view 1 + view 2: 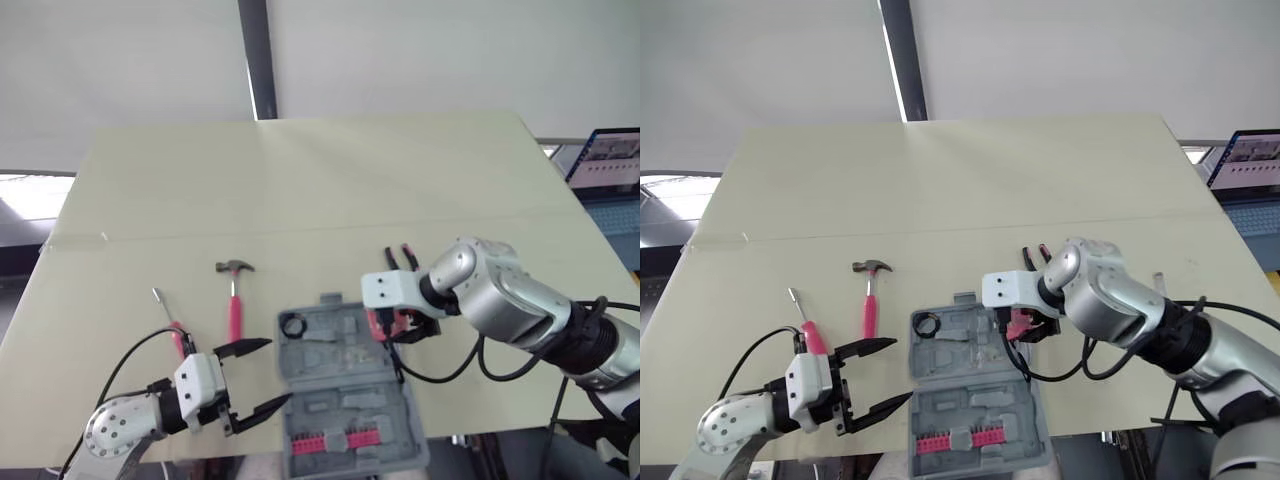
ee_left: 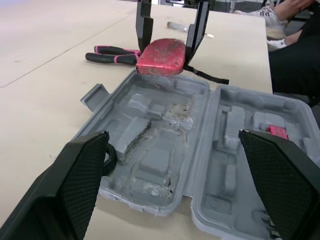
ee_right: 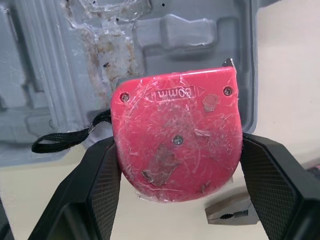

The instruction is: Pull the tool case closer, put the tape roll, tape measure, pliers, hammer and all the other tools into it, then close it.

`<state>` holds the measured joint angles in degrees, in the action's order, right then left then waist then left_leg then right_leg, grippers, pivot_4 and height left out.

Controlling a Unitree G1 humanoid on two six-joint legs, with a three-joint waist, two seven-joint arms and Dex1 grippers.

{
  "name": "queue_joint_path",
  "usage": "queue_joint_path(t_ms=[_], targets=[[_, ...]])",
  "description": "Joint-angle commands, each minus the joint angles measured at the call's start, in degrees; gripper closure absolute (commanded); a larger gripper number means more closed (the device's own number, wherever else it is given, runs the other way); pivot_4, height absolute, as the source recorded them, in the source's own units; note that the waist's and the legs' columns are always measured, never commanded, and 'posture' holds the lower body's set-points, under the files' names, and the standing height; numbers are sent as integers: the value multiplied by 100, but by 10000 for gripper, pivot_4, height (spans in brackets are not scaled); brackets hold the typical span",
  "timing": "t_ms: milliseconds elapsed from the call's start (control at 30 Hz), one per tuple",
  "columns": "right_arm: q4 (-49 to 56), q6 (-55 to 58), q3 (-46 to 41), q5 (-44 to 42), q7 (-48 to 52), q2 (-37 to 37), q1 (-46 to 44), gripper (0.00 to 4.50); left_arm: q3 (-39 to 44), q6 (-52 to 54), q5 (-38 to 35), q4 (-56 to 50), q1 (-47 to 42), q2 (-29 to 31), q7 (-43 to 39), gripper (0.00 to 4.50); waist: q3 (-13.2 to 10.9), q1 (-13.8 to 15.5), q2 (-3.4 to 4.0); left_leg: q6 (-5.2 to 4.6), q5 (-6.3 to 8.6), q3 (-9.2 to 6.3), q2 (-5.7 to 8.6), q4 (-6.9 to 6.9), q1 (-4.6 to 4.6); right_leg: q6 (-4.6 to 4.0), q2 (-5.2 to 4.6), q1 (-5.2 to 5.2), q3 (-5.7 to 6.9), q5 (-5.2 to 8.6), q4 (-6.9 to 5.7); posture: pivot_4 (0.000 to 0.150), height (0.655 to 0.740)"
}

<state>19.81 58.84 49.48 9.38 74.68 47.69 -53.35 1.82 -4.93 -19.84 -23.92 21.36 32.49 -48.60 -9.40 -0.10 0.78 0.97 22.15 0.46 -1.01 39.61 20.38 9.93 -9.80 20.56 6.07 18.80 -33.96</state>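
Right wrist view: the red tape measure [image 3: 177,135] sits squarely between the right gripper's [image 1: 1025,325] two black fingers [image 3: 100,190], which are clamped on its opposite sides. It hangs at the right-hand rim of the open tool case [image 1: 340,385], partly over the grey tray and partly over the table [image 1: 300,180]; whether it touches the rim cannot be told. Its black strap [image 3: 60,140] trails onto the case. The pliers [image 2: 112,54] lie on the table just beyond the case, close behind this gripper. The case lies opened flat near the table's front edge, with a small black tape roll [image 1: 292,324] in the far-left corner of its far half (the near half carries a row of red bits). The left gripper [image 1: 280,370] hovers at the case's left edge with its fingers spread wide and nothing between them. To the left of the case, the hammer [image 1: 233,295] and a screwdriver [image 1: 170,320] lie on the table, apart from each other.
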Motion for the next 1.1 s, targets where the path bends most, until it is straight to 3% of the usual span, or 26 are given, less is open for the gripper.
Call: queue_joint_path(t_ms=[33,567,1100], targets=[[-126,-21,144,219,-60,-93,-169,14465,68,-29,19,-146,91,-20,97,0,0,-13,0,0,0,1,0,-1,0,0,0,0,0,0,1,1500,7360],[-793,-302,381,608,-222,-838,-331,14465,73,-83,112,-292,346,3,261,0,-1,-30,1,2,1,1,0,-3,0,0,0,3,0,0,0,1500,7360],[-828,-447,411,806,-218,-940,-254,14465,-16,-62,155,-345,358,4,250,0,-1,-34,2,2,1,2,0,-3,1,0,0,4,1,0,0,1500,7360]])
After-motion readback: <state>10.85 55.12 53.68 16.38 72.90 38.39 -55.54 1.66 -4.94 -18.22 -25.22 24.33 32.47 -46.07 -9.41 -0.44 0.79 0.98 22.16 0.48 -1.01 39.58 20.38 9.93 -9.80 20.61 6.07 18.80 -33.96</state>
